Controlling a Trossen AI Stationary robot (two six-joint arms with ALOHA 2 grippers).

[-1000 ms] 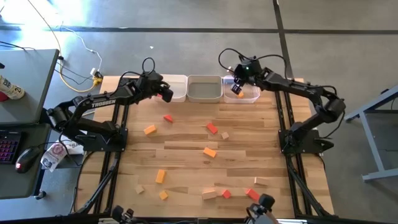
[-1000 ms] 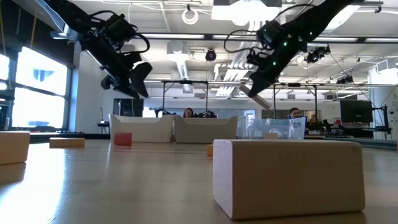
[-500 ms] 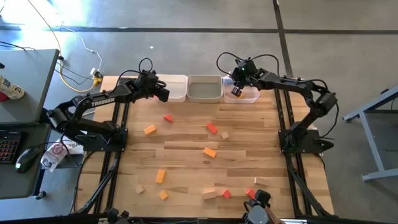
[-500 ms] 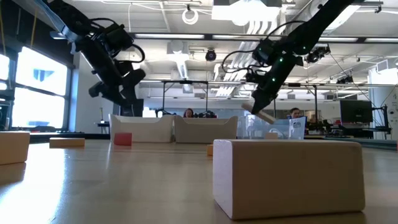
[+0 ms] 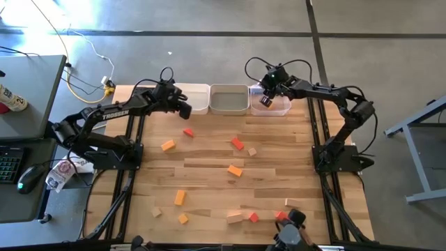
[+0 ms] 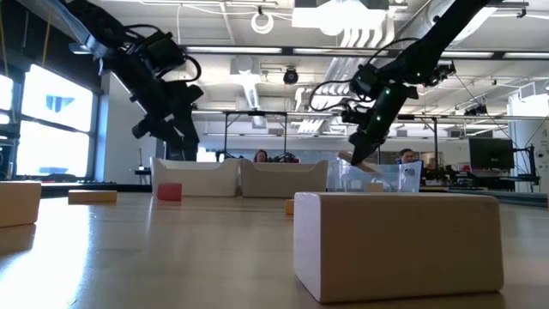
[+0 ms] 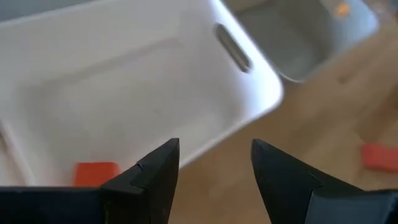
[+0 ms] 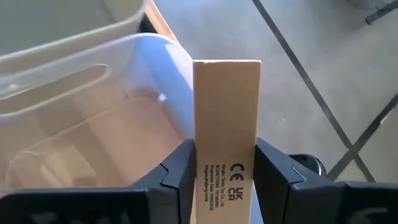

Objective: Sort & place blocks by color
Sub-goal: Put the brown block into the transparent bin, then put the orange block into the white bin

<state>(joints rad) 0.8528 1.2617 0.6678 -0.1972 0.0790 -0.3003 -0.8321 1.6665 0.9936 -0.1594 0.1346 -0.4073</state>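
Hovering over the clear bin [image 8: 93, 118] at the table's [image 5: 209, 174] far edge – right gripper [image 8: 225, 168] pinching a pale wood bar [image 8: 227, 118] upright between its fingers. Hanging over the white bin's [image 7: 124, 81] near rim, left gripper [image 7: 214, 168] gaping, holding nothing – a red block [image 7: 96, 172] lying in the bin just ahead of it. Lying scattered on the near side of both grippers on the table, the remaining blocks [image 5: 235, 170]

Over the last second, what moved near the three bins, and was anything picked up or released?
The right claw, gripping the pale wooden bar, came lower over the clear bin; the bar is not released. The left claw, open and empty, shifted slightly at the white bin, which holds a red block. The loose blocks on the table stayed put.
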